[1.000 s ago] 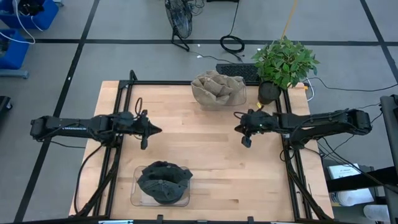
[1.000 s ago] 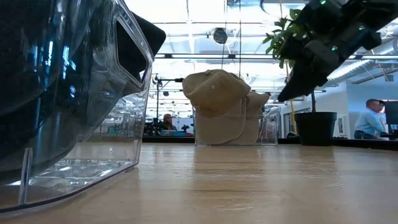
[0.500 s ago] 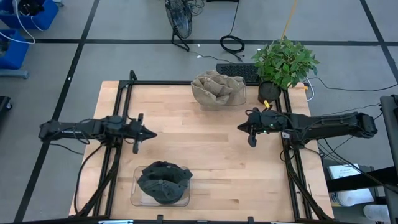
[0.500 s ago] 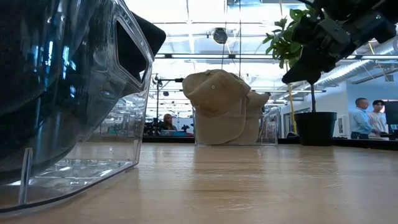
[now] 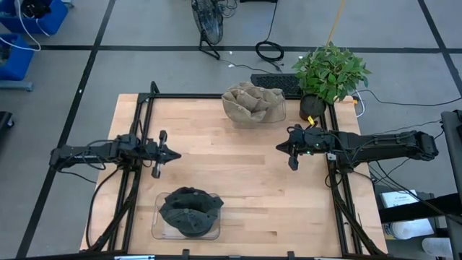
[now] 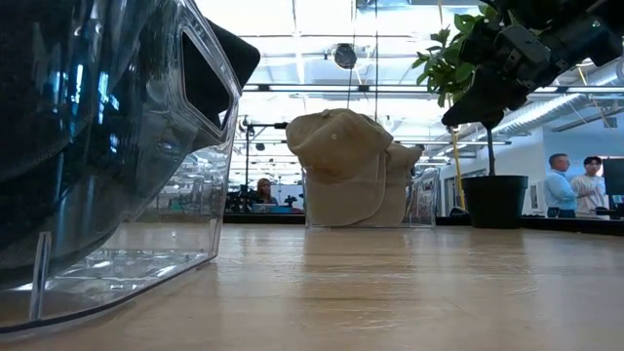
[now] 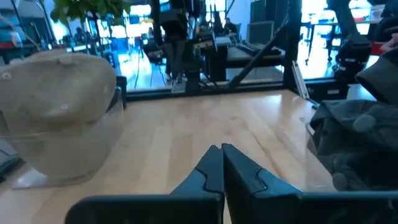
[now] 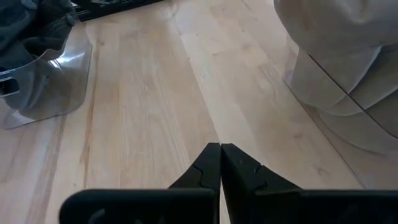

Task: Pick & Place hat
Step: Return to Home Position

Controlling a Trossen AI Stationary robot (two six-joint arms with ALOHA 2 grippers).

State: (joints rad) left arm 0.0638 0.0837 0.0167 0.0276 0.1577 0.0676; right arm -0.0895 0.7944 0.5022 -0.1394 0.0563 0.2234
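Tan hats [image 5: 252, 102] lie piled in a clear bin at the table's far middle; the low view shows them [image 6: 341, 156] stacked with brims hanging down, and both wrist views catch them [image 7: 56, 93] [image 8: 342, 50]. Dark grey hats [image 5: 189, 211] fill a clear bin [image 6: 146, 195] at the near left. My left gripper [image 5: 176, 154] hovers shut over the left part of the table, pointing right, with nothing in it [image 7: 222, 149]. My right gripper [image 5: 278, 147] hovers shut over the right part, pointing left and slightly down, also holding nothing [image 8: 219, 147].
A potted plant [image 5: 328, 76] stands at the table's far right corner. Black frame rails [image 5: 144, 130] run along the left, right and far sides. Bare wood [image 5: 231, 166] lies between the two grippers. People stand in the room beyond [image 6: 570, 190].
My left gripper has drawn back toward the table's left edge and risen a little, staying shut. My right gripper has risen, staying shut. The hats have not moved.
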